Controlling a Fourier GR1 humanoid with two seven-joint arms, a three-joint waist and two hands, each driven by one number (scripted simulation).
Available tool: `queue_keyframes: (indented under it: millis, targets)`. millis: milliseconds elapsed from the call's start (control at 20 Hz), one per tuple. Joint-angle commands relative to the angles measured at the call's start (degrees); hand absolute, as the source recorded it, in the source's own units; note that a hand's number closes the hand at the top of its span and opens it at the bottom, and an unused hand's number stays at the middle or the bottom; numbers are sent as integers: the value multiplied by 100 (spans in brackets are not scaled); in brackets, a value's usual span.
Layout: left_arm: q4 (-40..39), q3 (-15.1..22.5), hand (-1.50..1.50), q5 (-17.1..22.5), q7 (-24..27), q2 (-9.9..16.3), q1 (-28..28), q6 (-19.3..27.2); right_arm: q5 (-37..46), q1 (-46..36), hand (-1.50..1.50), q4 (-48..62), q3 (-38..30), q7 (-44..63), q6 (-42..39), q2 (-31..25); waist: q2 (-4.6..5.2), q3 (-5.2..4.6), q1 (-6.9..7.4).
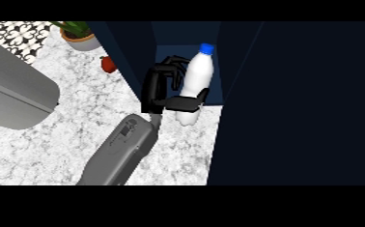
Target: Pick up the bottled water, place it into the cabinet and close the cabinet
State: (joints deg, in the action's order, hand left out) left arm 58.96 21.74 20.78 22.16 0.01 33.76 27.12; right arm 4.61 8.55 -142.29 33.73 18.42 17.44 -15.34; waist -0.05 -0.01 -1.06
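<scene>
A: White plastic water bottle with blue cap [195, 78]: where?
B: In my black left hand [158, 92], fingers and thumb curled round it, at the dark blue cabinet [285, 100] opening, above speckled marble counter [64, 139].

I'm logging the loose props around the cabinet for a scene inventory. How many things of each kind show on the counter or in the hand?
Bottled water, held by the left hand: 1
Potted plant: 1
Small red object, kind unclear: 1
Grey appliance at the left edge: 1
Total: 4
</scene>
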Motion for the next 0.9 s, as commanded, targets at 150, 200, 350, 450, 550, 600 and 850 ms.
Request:
queue_keyframes:
  millis: [150,200,350,450,550,600,850]
  targets:
    - [-637,112,150,645,-287,-1,759,530,310,242,-150,-846,80,328,-22,-144,0,-2,-25]
    - [-909,19,150,826,-29,-1,795,467,146,689,-150,-545,171,-330,-109,-211,8,2,-54]
    - [-1620,-275,150,772,160,-1,1140,227,-329,311,-150,-710,-449,51,-223,-260,25,1,-32]
    - [-1888,-406,150,858,208,-1,1372,515,83,334,-150,-552,-89,74,-57,-141,23,-2,-46]
    - [-2267,-93,150,1312,480,-1,1478,709,-275,752,-150,-689,-148,-427,-304,-397,43,2,-197]
    - [-2367,-205,150,1052,320,-1,1645,717,-117,624,-150,-745,-234,-69,-211,-384,28,0,-98]
    - [-3248,-451,150,1124,810,-1,2033,847,-309,884,-150,-891,-276,-361,-352,-536,55,-2,-203]
